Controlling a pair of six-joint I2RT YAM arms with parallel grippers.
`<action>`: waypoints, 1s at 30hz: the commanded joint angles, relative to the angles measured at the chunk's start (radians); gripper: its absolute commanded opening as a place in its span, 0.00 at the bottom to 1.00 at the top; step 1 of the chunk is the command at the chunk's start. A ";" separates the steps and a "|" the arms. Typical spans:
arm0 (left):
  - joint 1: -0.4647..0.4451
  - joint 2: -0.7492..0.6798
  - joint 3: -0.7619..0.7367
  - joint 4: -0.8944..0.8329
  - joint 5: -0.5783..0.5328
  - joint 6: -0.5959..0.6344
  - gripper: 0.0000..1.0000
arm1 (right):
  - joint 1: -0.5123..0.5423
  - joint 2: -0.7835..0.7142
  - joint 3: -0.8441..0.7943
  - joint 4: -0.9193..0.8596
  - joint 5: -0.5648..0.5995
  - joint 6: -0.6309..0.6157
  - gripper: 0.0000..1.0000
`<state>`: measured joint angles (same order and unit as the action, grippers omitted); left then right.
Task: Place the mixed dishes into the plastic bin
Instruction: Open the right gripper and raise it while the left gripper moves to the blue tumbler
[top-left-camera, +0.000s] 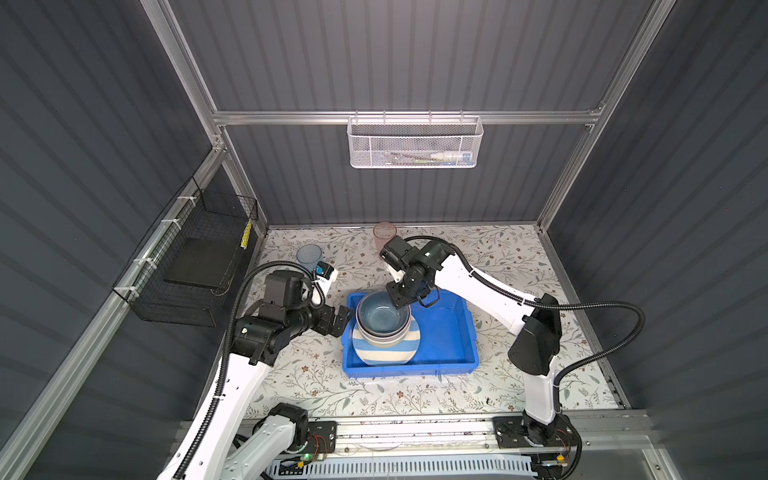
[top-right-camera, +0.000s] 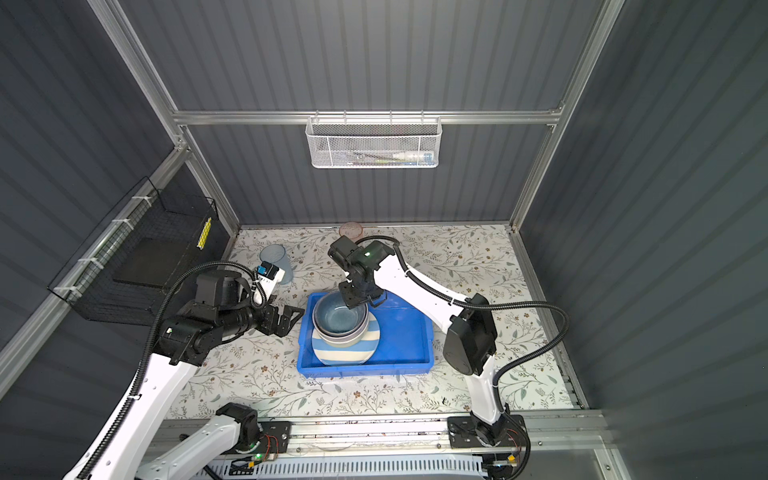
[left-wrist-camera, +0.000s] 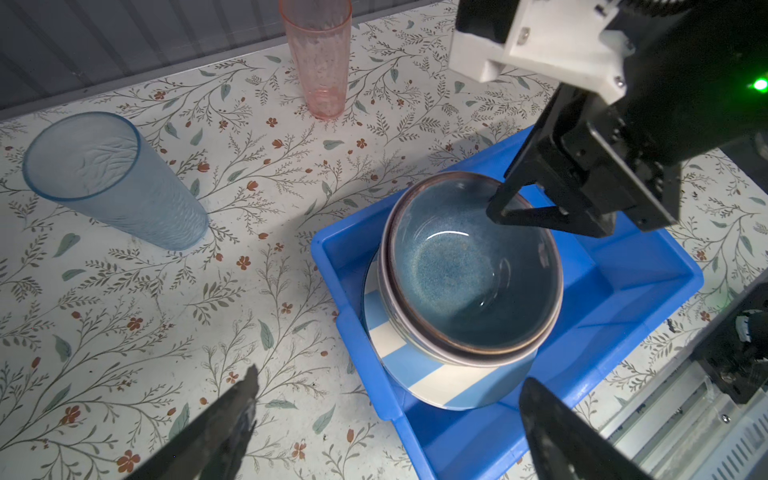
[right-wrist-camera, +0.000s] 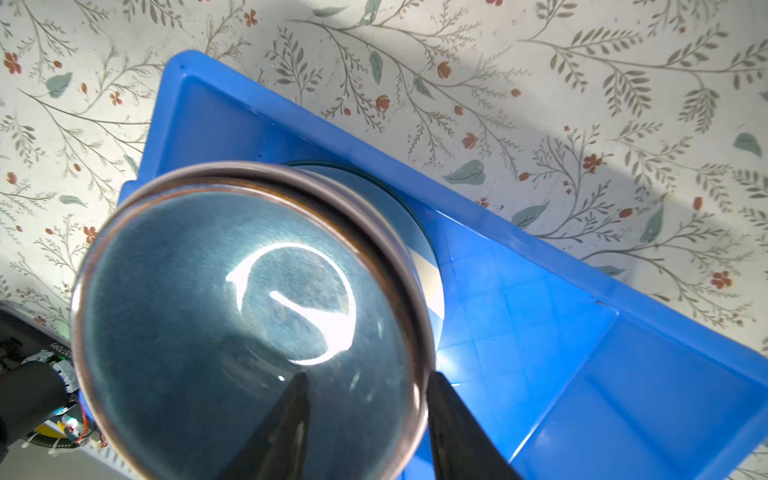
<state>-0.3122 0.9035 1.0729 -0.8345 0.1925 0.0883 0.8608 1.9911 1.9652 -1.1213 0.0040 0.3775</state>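
Observation:
The blue plastic bin (top-left-camera: 449, 332) (top-right-camera: 403, 332) lies mid-table. At its left end sits a blue-white striped plate (top-left-camera: 386, 353) (left-wrist-camera: 440, 382), and on that plate a dark blue bowl (top-left-camera: 382, 318) (right-wrist-camera: 249, 311) is nested in a paler bowl (left-wrist-camera: 386, 291). My right gripper (top-left-camera: 399, 301) (right-wrist-camera: 368, 376) straddles the dark bowl's far rim, one finger inside and one outside, open. My left gripper (top-left-camera: 343, 318) (left-wrist-camera: 390, 376) hovers wide open at the bin's left wall, holding nothing. On the table stand a blue tumbler (top-left-camera: 309, 255) (left-wrist-camera: 112, 183) and a pink tumbler (top-left-camera: 384, 232) (left-wrist-camera: 320, 62).
A black wire basket (top-left-camera: 195, 266) hangs on the left wall and a white mesh basket (top-left-camera: 415, 143) on the back wall. The left arm's wrist sits close to the blue tumbler. The bin's right half holds nothing.

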 joint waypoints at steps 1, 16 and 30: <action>0.007 0.035 0.052 -0.002 -0.059 -0.041 1.00 | 0.000 -0.036 -0.003 -0.003 0.014 0.006 0.50; 0.007 0.388 0.292 -0.092 -0.467 -0.172 1.00 | -0.036 -0.303 -0.327 0.240 0.104 -0.005 0.94; 0.225 0.709 0.543 -0.035 -0.492 -0.122 0.92 | -0.098 -0.624 -0.671 0.476 0.087 0.030 0.95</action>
<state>-0.1337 1.5684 1.5654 -0.8871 -0.3550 -0.0525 0.7677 1.3956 1.3224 -0.6922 0.0822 0.3931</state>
